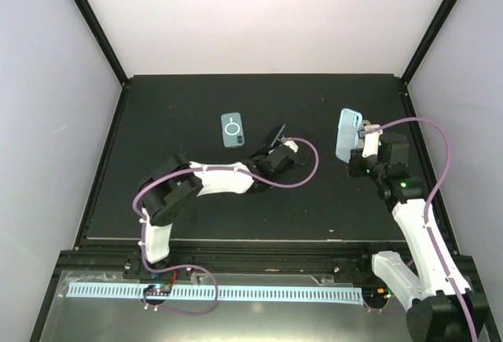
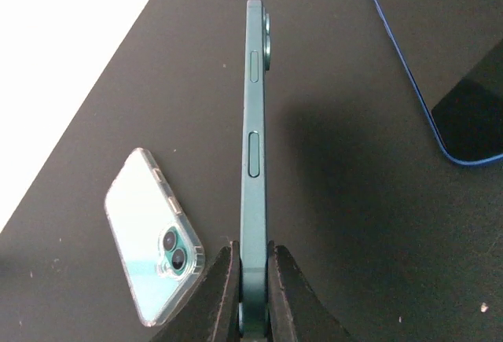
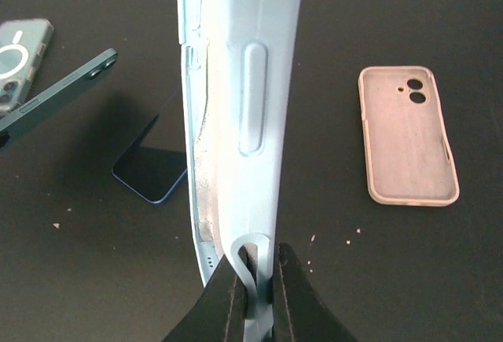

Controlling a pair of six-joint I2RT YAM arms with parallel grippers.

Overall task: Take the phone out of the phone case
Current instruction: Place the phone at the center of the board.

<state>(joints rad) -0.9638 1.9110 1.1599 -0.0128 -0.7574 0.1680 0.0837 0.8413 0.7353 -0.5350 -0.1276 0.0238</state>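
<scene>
My right jaws clamped one end of the case (image 3: 244,82); left of it, my left jaws clamped the phone (image 2: 253,161) endwise.

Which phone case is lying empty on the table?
The beige case, inner side up, nothing in it. The clear case holds a phone; the light blue case is in the right gripper.

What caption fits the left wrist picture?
Left gripper pinching a dark teal phone edge-on; clear-cased phone lies on black table.

Overhead view down onto table (image 1: 314,208), wrist views close-up (sharing the clear-cased phone (image 2: 153,236))
</scene>
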